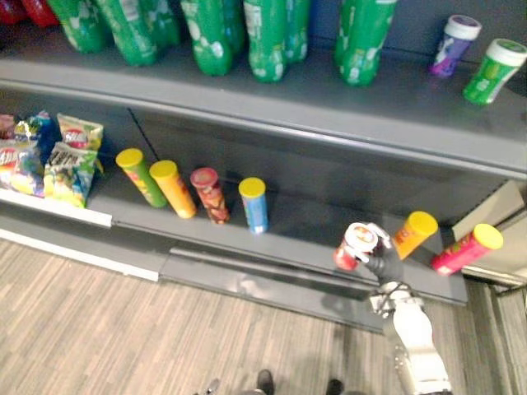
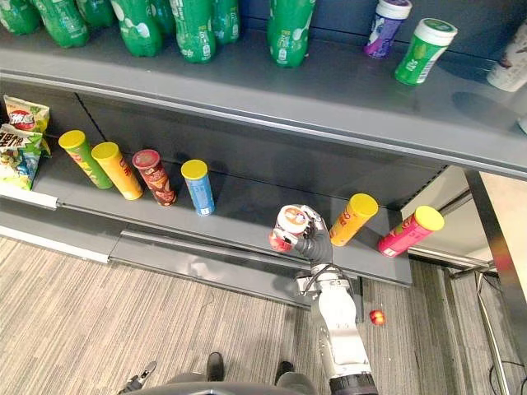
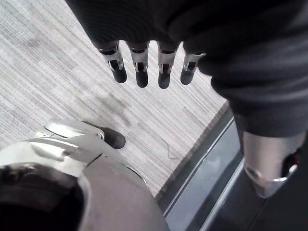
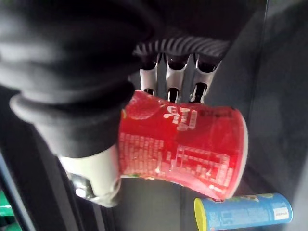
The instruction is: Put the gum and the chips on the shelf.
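Note:
My right hand (image 1: 384, 262) is shut on a red gum bottle with a white lid (image 1: 355, 245), which it holds tilted at the front edge of the lower shelf (image 1: 288, 226). In the right wrist view its fingers (image 4: 171, 72) curl round the red bottle (image 4: 183, 149), with a blue can (image 4: 245, 216) past it. A purple gum bottle (image 1: 453, 45) and a green gum bottle (image 1: 492, 72) stand on the upper shelf (image 1: 329, 107) at the right. My left hand (image 3: 140, 67) hangs over the floor with straight fingers and holds nothing.
On the lower shelf stand a green can (image 1: 140, 175), an orange can (image 1: 173, 188), a red can (image 1: 210, 195) and a blue can (image 1: 254, 204). Right of my hand lean an orange can (image 1: 414, 233) and a pink one (image 1: 466, 248). Chip bags (image 1: 49, 156) sit far left, green bottles (image 1: 268, 37) above.

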